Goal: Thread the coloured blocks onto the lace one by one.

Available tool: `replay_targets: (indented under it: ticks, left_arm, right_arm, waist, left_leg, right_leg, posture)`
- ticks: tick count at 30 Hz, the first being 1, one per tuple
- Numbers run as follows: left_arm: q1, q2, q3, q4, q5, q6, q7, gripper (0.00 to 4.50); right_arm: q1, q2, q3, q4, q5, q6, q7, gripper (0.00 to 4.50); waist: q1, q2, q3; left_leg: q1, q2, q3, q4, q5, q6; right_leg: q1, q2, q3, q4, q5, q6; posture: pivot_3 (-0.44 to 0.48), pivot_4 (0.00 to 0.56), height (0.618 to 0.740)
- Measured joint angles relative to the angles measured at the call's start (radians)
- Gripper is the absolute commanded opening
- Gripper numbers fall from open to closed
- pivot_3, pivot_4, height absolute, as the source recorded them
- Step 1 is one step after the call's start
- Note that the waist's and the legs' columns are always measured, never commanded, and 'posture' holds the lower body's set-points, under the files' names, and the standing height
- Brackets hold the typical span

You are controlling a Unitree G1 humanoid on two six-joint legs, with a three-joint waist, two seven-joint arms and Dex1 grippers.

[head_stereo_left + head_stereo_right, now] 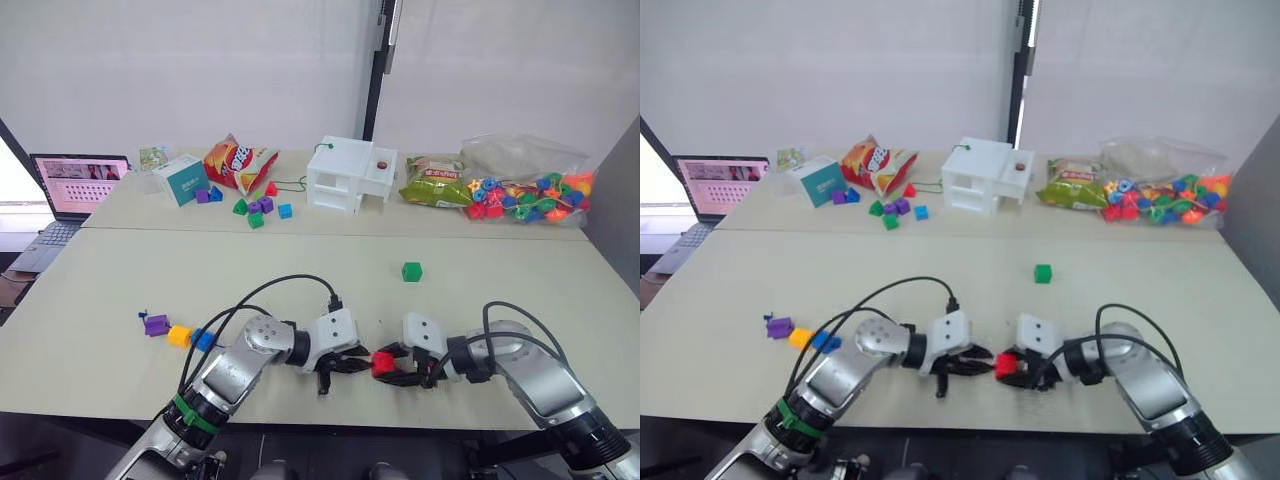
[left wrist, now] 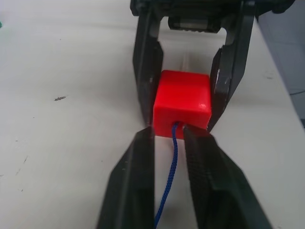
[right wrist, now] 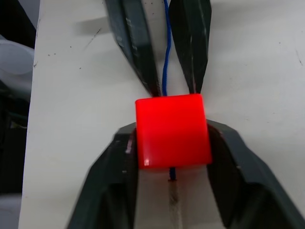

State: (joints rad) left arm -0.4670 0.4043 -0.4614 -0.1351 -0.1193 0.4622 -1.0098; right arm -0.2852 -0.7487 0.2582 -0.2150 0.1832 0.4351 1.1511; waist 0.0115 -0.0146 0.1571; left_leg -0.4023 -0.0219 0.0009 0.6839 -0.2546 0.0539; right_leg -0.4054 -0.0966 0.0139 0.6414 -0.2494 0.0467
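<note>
Right gripper (image 3: 171,152) clamps red block (image 2: 183,102); left gripper (image 2: 169,138) is open around lace (image 2: 171,157) at its hole. Push straight, regrip beyond block.

Both arms are showing silver-grey metal shells with rounded joints. A black cable is looping over the left arm, and a green band is ringing it lower down. White blocky housings are sitting behind each black two-fingered pincer: left pincer (image 1: 345,366), right pincer (image 1: 397,366).
</note>
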Motion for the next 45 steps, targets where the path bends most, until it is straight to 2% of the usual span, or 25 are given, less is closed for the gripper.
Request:
replay_targets:
  ticks: [3,4,8,11,14,20,23,26,29,40,45]
  left_arm:
    - [-0.001,0.034,0.002,-0.020,0.000,0.015,-0.009,3.10]
    - [-0.004,0.042,0.001,-0.025,0.000,0.025,-0.015,3.14]
    - [-0.034,0.012,-0.009,-0.018,0.003,0.030,-0.015,3.14]
    - [-0.069,-0.055,-0.045,0.014,0.018,0.020,0.001,3.14]
    - [-0.078,-0.115,-0.104,0.069,0.042,0.002,0.013,3.14]
    - [-0.089,-0.160,-0.149,0.151,0.088,-0.035,0.029,3.14]
    - [-0.108,-0.169,-0.149,0.170,0.112,-0.049,0.037,2.32]
    - [-0.108,-0.164,-0.145,0.169,0.113,-0.049,0.034,1.31]
    - [-0.107,-0.156,-0.143,0.169,0.113,-0.050,0.030,1.23]
    - [-0.103,-0.126,-0.126,0.161,0.111,-0.057,0.001,1.23]
    - [-0.046,-0.026,-0.048,0.099,0.065,-0.047,-0.023,1.23]
  right_arm:
    - [0.021,-0.015,-0.018,-0.034,0.015,0.035,-0.017,4.22]
    - [0.032,-0.029,-0.036,-0.045,0.020,0.050,-0.023,4.49]
    - [0.077,-0.096,-0.104,-0.077,0.036,0.069,-0.035,4.49]
    - [0.119,-0.132,-0.132,-0.088,0.036,0.064,-0.035,4.49]
    - [0.140,-0.134,-0.137,-0.088,0.036,0.049,-0.038,4.49]
    - [0.141,-0.134,-0.137,-0.078,0.033,0.022,-0.045,4.49]
    - [0.141,-0.134,-0.136,-0.078,0.030,0.018,-0.051,4.50]
    - [0.141,-0.134,-0.135,-0.078,0.029,0.018,-0.053,4.50]
    - [0.141,-0.133,-0.132,-0.078,0.029,0.017,-0.054,3.70]
    - [0.131,-0.110,-0.108,-0.037,0.022,-0.056,-0.060,0.01]
    - [0.111,-0.107,-0.106,-0.025,0.017,-0.063,-0.063,0.00]
  waist:
    - [0.003,0.000,0.000]
    - [0.005,0.000,0.000]
    - [0.011,0.000,0.000]
    - [0.012,0.000,0.000]
    - [0.009,0.000,0.000]
    - [0.001,0.000,0.000]
    - [0.003,0.000,0.000]
    - [0.003,0.000,0.000]
    - [0.002,0.000,0.000]
    - [0.001,0.000,0.000]
    - [-0.004,0.000,0.000]
  left_leg:
    - [0.000,-0.001,0.000,0.000,0.000,0.000]
    - [-0.001,-0.001,0.000,0.000,0.000,0.000]
    - [-0.001,-0.001,0.000,0.000,0.000,0.000]
    - [-0.001,-0.002,0.000,0.001,0.000,0.000]
    - [-0.001,-0.001,0.000,0.001,0.000,0.000]
    - [-0.001,0.000,0.000,0.001,0.000,0.000]
    - [-0.001,-0.001,0.000,0.001,0.000,0.000]
    - [-0.001,-0.001,0.000,0.001,0.000,0.001]
    - [-0.001,-0.001,0.000,0.001,0.000,0.001]
    - [0.000,-0.001,0.000,0.001,0.000,0.001]
    - [0.000,0.001,0.000,0.001,0.000,0.000]
  right_leg:
    - [0.000,-0.001,0.000,0.000,0.000,0.000]
    - [0.000,-0.001,0.000,0.000,0.000,0.000]
    - [0.000,-0.002,-0.001,-0.001,0.000,0.000]
    - [0.001,-0.002,-0.001,-0.001,0.000,0.001]
    - [0.000,-0.001,0.000,-0.001,0.000,0.001]
    - [0.000,0.000,0.000,-0.001,0.000,0.000]
    - [0.000,0.000,0.000,-0.001,0.000,0.001]
    - [0.000,0.000,0.000,-0.001,0.000,0.001]
    - [0.000,0.000,0.000,-0.001,0.000,0.001]
    - [0.001,0.000,0.000,-0.001,0.000,0.001]
    - [0.000,0.001,0.001,0.000,0.000,0.000]
  posture:
    - [0.000,0.150,0.740]
    - [0.000,0.150,0.740]
    - [0.000,0.150,0.740]
    - [0.000,0.150,0.740]
    - [0.000,0.150,0.740]
    - [0.000,0.150,0.740]
    - [0.000,0.150,0.740]
    - [0.000,0.150,0.740]
    - [0.000,0.150,0.740]
    - [0.000,0.150,0.740]
    - [0.000,0.150,0.740]
